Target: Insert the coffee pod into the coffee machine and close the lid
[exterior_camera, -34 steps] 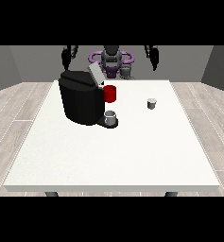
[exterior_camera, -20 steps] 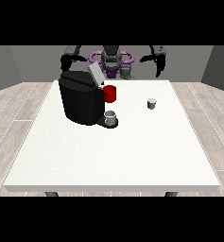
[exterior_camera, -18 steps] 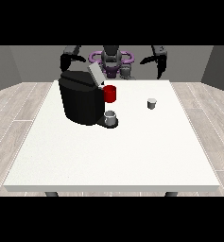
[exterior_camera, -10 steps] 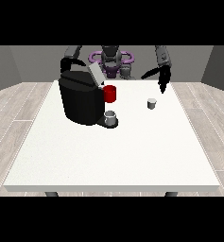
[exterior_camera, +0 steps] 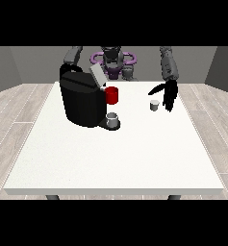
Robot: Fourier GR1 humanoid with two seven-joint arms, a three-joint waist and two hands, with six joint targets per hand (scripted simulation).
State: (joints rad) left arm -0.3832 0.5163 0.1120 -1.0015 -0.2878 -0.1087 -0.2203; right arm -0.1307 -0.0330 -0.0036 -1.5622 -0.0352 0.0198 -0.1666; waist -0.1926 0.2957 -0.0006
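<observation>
The robot hand (exterior_camera: pixel 169 94) at the view's right hangs with fingers straight and spread — holding nothing. The coffee pod (exterior_camera: pixel 154 105) stands just beside it on the tabletop (exterior_camera: pixel 134 153); the coffee machine (exterior_camera: pixel 83 98), lid (exterior_camera: pixel 97 75) raised, stands farther off.

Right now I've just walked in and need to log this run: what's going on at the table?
A robot is going for the small coffee pod on the white table. The robot hand at the view's right hangs just beside the pod with its fingers pointing down, not holding it yet. The black coffee machine stands at the left with its lid up, a red cup beside it. The other hand is hidden.
</observation>
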